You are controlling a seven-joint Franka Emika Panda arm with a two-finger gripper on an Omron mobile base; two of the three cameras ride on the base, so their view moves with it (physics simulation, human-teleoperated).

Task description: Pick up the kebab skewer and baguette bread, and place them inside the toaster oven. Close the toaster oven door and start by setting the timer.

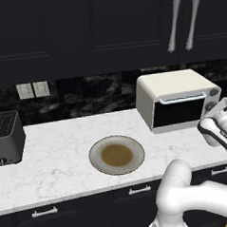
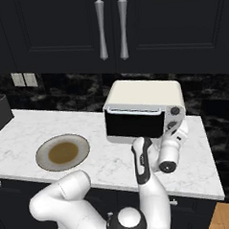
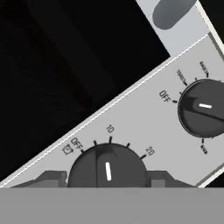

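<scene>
One toaster oven (image 1: 175,100) stands on the marble table (image 1: 61,156), its door (image 1: 178,112) shut with one pale bar handle (image 1: 182,99) along the top. In the hand view the two fingers (image 3: 107,178) sit on either side of one round timer knob (image 3: 107,167), their tips just beside its left and right edges; the jaws stand partway apart, and whether they press the knob cannot be told. The knob's white mark points roughly at the dial's 10. A second knob (image 3: 204,107) lies up and to the right of the fingers on the same pale panel. From the base views the hand reaches the oven's right side. One round plate (image 1: 117,154) with a brown centre lies well apart to the left, and one dark grey slot toaster (image 1: 6,137) stands further left. Two long cupboard handles (image 1: 174,22) hang above.
</scene>
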